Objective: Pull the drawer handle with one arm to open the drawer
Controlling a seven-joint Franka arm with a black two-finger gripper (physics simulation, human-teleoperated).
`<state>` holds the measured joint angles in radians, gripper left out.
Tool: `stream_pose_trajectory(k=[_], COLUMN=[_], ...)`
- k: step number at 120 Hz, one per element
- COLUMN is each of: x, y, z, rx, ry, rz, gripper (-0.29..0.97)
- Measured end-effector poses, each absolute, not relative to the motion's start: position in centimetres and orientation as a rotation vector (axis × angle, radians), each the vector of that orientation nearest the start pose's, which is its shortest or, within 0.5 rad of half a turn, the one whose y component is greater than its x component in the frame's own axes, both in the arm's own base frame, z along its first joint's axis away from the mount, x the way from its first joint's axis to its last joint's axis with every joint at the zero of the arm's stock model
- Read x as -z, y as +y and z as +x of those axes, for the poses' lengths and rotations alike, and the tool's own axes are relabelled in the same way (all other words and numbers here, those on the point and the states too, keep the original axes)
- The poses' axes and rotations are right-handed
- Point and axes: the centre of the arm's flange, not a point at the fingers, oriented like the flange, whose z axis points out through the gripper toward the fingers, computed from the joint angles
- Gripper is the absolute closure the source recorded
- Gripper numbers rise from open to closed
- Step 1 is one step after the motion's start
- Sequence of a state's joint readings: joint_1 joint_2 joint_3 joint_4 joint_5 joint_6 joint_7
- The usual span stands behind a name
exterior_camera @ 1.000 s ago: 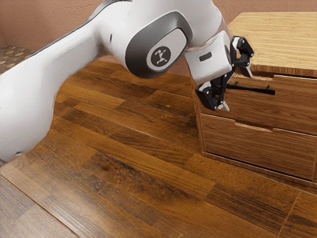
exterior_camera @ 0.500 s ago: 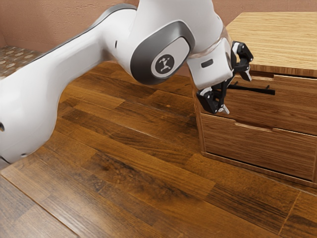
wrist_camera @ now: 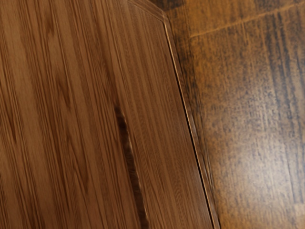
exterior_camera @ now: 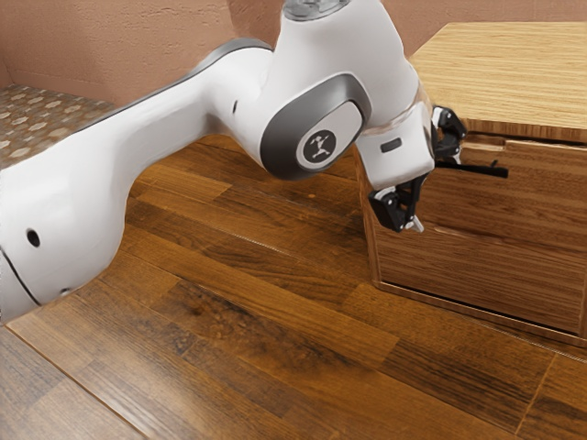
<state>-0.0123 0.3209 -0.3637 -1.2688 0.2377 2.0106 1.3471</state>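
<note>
Straddling one black handle (exterior_camera: 472, 169), two fingers (exterior_camera: 437, 176) spread wide, gripping nothing, one cabinet (exterior_camera: 495, 64), two drawers (exterior_camera: 523, 202)

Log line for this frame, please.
phase: reaching for grasp | claw: open, at handle end | top drawer: not visibly pulled out

Drawer (exterior_camera: 495, 197) front grained wood, satin; handle (exterior_camera: 477, 169) black, matt; floor (exterior_camera: 229, 302) dark worn planks, slight sheen; arm (exterior_camera: 138, 183) smooth white plastic.
</note>
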Motion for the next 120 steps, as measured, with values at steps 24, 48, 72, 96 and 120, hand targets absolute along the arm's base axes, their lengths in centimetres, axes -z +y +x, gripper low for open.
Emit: stream_pose_trajectory(k=[24, 48, 72, 96, 120], x=[-64.0, -63.9, -64.9, -72.0, -82.4], y=[-18.9, -19.3, -20.2, -14.7, -8.6], z=[63.1, 60.6, 54.9, 49.1, 44.4], rx=[0.427, 0.402, 0.394, 0.567, 0.563], ry=[2.099, 2.097, 2.093, 1.971, 1.812], rz=[-1.79, -1.768, -1.72, -1.757, -2.098], gripper=[0.16, 0.15, 0.25, 0.13, 0.04])
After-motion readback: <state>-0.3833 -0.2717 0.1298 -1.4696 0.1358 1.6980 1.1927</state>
